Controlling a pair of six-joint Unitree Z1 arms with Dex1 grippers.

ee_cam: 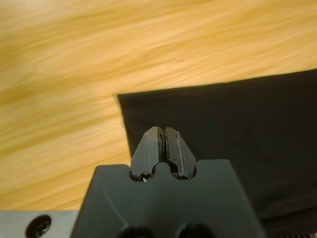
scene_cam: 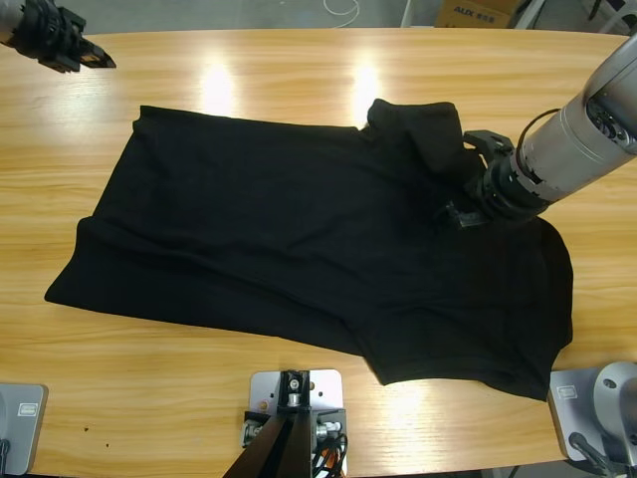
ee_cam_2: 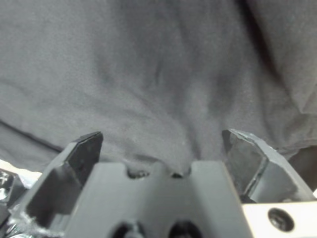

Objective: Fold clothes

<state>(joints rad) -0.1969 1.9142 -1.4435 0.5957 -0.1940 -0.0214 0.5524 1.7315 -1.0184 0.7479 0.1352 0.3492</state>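
The clothes are one black shirt, spread across the middle of the wooden table, with a bunched fold at its upper right. My right gripper comes in from the right and hovers low over the shirt beside that fold. It is open, and in the right wrist view dark fabric fills the space beyond the jaws. My left gripper hovers at the far upper left, shut and holding nothing. In the left wrist view it is just over a corner of the shirt.
A cardboard box and a white cable lie beyond the table's far edge. Bare wood surrounds the shirt on every side, widest at the left and along the front.
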